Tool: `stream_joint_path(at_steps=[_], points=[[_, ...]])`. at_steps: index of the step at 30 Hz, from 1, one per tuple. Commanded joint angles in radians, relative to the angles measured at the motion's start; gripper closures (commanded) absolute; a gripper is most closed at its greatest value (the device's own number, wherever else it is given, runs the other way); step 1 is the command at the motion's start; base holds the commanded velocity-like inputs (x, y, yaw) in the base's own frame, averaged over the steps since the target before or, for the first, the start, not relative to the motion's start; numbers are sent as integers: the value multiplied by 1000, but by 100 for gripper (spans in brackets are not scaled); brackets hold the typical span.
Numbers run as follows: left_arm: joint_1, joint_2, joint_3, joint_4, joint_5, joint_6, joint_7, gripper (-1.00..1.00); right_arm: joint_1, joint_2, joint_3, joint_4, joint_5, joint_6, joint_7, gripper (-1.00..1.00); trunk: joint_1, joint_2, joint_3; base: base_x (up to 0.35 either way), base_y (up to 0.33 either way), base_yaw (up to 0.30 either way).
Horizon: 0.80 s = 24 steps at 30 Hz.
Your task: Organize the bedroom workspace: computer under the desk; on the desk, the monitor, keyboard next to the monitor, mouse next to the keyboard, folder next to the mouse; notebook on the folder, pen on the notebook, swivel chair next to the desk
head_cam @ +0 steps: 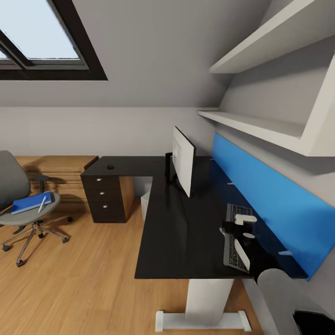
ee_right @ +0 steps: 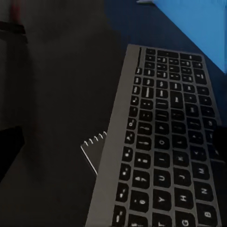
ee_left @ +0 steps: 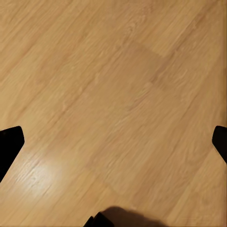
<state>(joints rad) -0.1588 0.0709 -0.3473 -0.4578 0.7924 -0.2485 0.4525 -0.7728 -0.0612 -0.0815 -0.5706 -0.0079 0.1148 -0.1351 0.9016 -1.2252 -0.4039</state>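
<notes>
Black desk [head_cam: 181,232] carries the monitor [head_cam: 184,160] upright and the keyboard [head_cam: 235,239] lying flat near the blue back panel [head_cam: 274,200]. The right gripper [head_cam: 239,232] hangs just above the keyboard; whether its jaws are apart or closed cannot be told. The left gripper's fingertips [ee_left: 9,146] stand spread wide over bare wood floor [ee_left: 113,94], holding nothing. On the swivel chair [head_cam: 28,204], well apart from the desk, the blue folder [head_cam: 30,202] lies on the seat with a pen [head_cam: 43,204] across it. Judgement: the keyboard is thin, stiff and light (likely to slide on the smooth top); grip it across a long edge.
</notes>
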Motion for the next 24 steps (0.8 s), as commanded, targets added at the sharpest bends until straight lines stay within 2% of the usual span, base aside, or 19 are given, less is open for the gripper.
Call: stream_joint_path(at_steps=[1, 4, 12, 24], points=[[-1, 1, -8, -1, 10, -5, 5, -100, 0, 0, 0, -2, -1, 6, -10, -100, 1, -1, -1, 321, 0, 0], [-1, 1, -7, -1, 10, -6, 6, -100, 0, 0, 0, -2, -2, 4, -40, -100, 1, -1, -1, 319, 0, 0], [-1, 4, 0, -1, 10, -7, 6, -100, -1, -6, -2, 2, -3, 2, -56, -100, 1, -1, -1, 277, 0, 0], [-1, 21, 8, -2, 12, -10, 6, -100, -7, -43, -3, 112, -8, -25, -58, -100, 1, -1, -1, 46, 0, 0]])
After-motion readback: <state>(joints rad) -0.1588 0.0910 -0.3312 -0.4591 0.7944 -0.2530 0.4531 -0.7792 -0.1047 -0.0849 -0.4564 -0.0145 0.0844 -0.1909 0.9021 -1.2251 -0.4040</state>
